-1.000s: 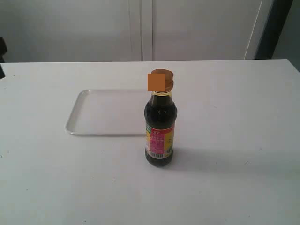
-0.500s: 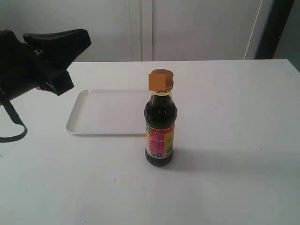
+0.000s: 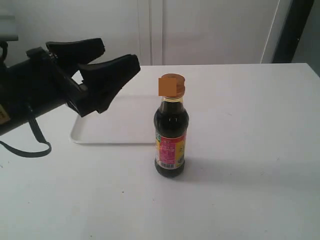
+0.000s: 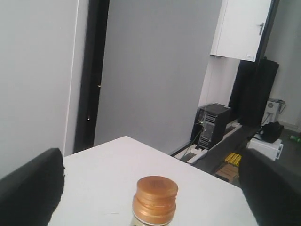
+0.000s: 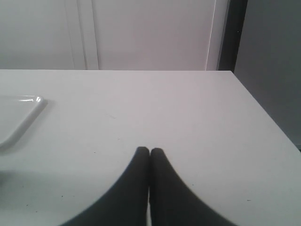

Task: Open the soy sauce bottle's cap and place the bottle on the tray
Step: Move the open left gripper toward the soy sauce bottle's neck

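The soy sauce bottle stands upright on the white table, dark liquid inside and a pink-yellow-green label low on it. Its orange-gold cap is closed; the left wrist view shows the cap from the side. The white tray lies flat behind and left of the bottle. My left gripper is open, raised above the tray, its fingers pointing at the cap from the left and still apart from it. In the right wrist view my right gripper is shut on nothing above bare table; the exterior view does not show it.
The table's right edge runs close by in the right wrist view, and the tray's corner shows there. Cabinet doors stand behind the table. Equipment sits on the floor beyond the table.
My left arm has swung in from the left edge and advanced right toward the bottle cap, now over the tray. The bottle and tray have not moved.
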